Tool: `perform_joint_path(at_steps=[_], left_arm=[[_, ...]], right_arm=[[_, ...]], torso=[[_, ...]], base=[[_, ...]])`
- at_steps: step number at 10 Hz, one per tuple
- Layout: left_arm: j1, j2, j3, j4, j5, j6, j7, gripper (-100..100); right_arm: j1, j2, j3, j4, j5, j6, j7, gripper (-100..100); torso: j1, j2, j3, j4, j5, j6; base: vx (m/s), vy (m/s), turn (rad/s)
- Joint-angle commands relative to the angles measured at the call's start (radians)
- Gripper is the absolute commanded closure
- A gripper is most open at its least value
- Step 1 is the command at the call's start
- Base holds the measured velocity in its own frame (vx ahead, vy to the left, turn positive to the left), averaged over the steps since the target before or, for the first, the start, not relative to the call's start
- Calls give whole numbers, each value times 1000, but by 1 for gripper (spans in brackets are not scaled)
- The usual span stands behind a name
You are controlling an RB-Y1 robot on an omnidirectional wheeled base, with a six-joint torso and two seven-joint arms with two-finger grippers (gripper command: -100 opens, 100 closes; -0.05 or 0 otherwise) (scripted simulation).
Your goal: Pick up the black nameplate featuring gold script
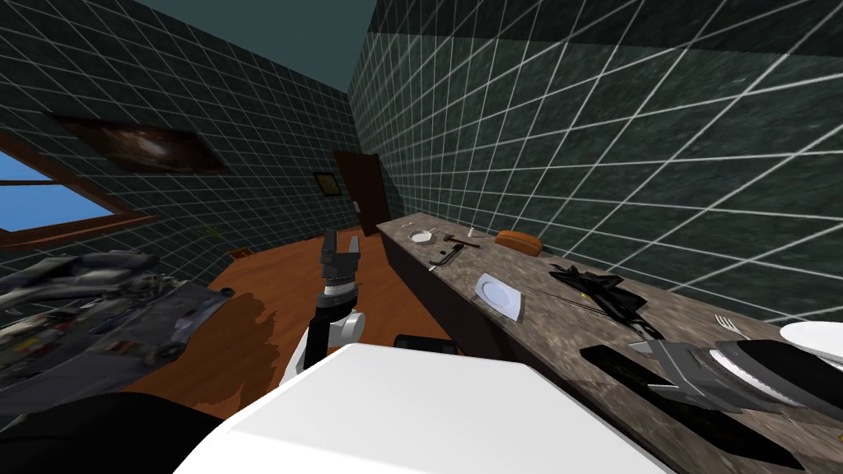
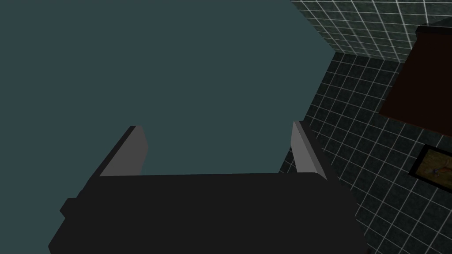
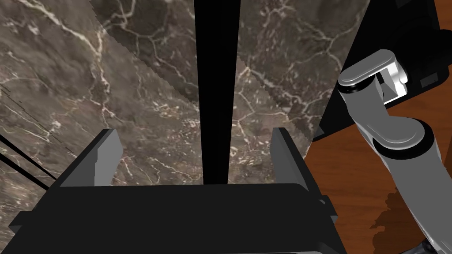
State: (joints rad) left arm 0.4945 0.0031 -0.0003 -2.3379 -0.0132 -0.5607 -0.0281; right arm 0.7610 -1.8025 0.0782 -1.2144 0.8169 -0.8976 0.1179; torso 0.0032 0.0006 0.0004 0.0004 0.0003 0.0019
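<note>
The nameplate [image 1: 623, 369] is a long, flat black slab lying along the near part of the marble counter [image 1: 543, 329]; no gold script shows on it. My right gripper [image 1: 668, 360] hangs just over it. In the right wrist view the nameplate [image 3: 217, 88] runs as a narrow black strip straight away from the right gripper [image 3: 196, 132], between its open fingers, which touch nothing. My left gripper [image 1: 339, 247] is raised over the wooden floor, away from the counter. In its own view the left gripper [image 2: 218, 132] stands open and empty.
Along the counter lie a white square plate [image 1: 498, 294], a black crumpled object [image 1: 601, 288], a brown loaf [image 1: 517, 241], a small bowl [image 1: 421, 237], and stacked plates [image 1: 815, 337] with a fork [image 1: 728, 325]. A tiled wall backs the counter. A grey cluttered object [image 1: 99, 313] sits at left.
</note>
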Motion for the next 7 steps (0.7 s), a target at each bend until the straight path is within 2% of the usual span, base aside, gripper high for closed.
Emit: perform_joint_path(at_steps=[1, 2, 5, 6, 7], left_arm=[[0, 0, 0, 0, 0, 0, 0, 0], [0, 0, 0, 0, 0, 0, 0, 0], [0, 0, 0, 0, 0, 0, 0, 0], [0, 0, 0, 0, 0, 0, 0, 0], [0, 0, 0, 0, 0, 0, 0, 0]], right_arm=[[-16, 37, 1, 33, 26, -21, 11, -100], [-16, 37, 1, 33, 26, -21, 11, -100], [-32, 118, -9, 115, 69, -67, 49, -100], [-37, 105, -4, 109, 61, -63, 46, -100], [-40, 108, -2, 113, 64, -69, 49, 100]], torso=[[0, 0, 0, 0, 0, 0], [0, 0, 0, 0, 0, 0], [0, 0, 0, 0, 0, 0], [0, 0, 0, 0, 0, 0], [0, 0, 0, 0, 0, 0]], base=[[8, 26, 73], [5, 19, 32], [13, 32, 92], [7, 19, 9], [0, 0, 0]])
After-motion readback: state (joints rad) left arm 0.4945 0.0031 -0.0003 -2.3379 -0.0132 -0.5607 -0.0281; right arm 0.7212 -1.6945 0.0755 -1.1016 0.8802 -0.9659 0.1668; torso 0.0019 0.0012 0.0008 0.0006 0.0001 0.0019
